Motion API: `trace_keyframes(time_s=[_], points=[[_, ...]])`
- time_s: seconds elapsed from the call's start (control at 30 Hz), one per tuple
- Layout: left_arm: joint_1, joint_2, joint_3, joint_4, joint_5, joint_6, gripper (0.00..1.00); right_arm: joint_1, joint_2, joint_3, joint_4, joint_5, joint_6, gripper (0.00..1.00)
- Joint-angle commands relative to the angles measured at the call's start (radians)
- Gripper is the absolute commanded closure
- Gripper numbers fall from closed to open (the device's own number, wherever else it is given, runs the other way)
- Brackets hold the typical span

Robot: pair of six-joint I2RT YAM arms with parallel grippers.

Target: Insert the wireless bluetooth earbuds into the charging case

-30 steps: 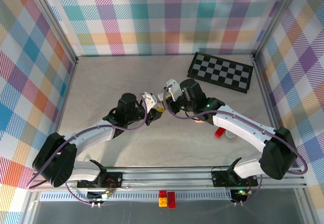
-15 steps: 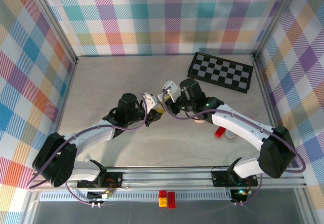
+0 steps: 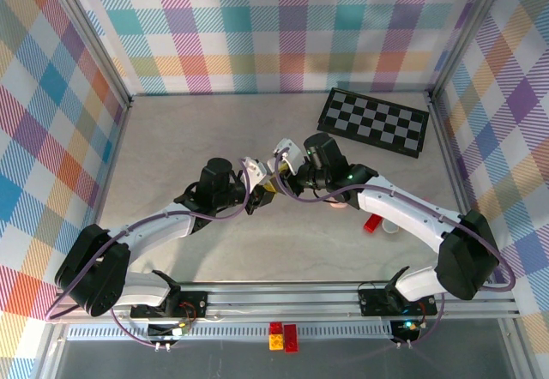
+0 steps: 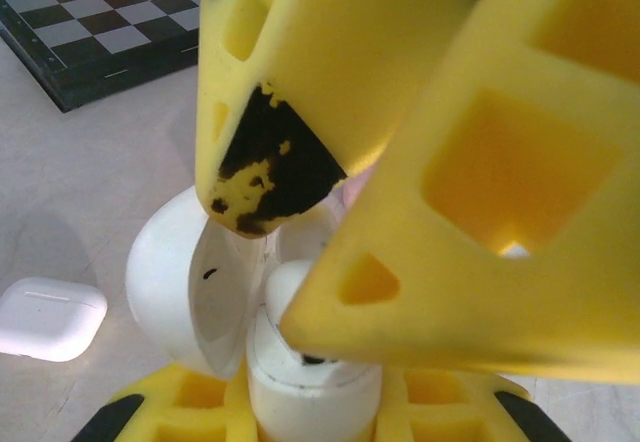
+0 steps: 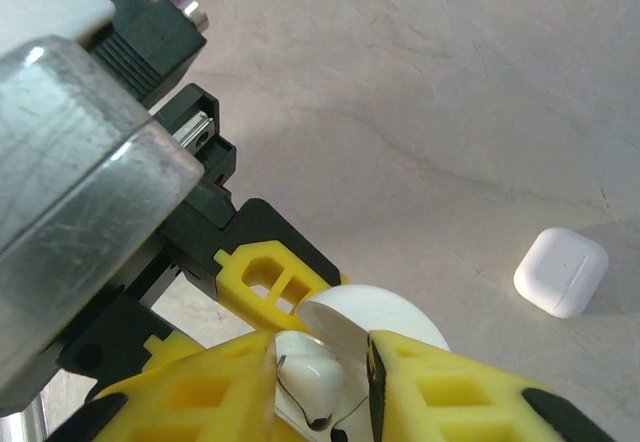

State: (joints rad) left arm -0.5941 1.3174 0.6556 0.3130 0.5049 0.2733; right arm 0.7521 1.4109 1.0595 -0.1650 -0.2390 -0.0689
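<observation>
You cannot see most of the open charging case behind the yellow fingers of the right gripper; the top edge crops the chessboard.

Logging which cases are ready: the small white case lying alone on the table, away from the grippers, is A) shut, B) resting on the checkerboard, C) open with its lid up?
A: the lone white case lies flat on the bare table, its lid down against the body.

- A pale grey marbled desk.
- A black-and-grey checkered board lies flat at its far right.
- A small red block sits beside the right arm.
- A closed white pebble-shaped case rests apart.
</observation>
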Motion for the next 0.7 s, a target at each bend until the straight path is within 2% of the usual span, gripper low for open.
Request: trace_keyframes(time_s=[0.0, 0.13, 0.33, 0.53, 0.67], points=[[-0.009, -0.027, 0.041, 0.078, 0.052, -0.004, 1.00, 0.003, -0.024, -0.022, 0.006, -0.036, -0.012, 0.67], [-0.007, -0.029, 0.026, 0.103, 0.052, -0.016, 1.00, -0.017, -0.068, -0.052, 0.037, -0.033, 0.015, 0.60], [0.005, -0.017, 0.014, 0.159, 0.077, -0.047, 1.00, -0.076, -0.154, -0.128, 0.112, -0.098, 0.072, 0.48], [0.009, -0.010, -0.014, 0.218, 0.080, -0.042, 1.00, -0.151, -0.205, -0.187, 0.205, -0.189, 0.182, 0.43], [0.009, -0.012, -0.029, 0.219, 0.045, -0.003, 1.00, -0.180, -0.200, -0.159, 0.188, -0.189, 0.289, 0.42]])
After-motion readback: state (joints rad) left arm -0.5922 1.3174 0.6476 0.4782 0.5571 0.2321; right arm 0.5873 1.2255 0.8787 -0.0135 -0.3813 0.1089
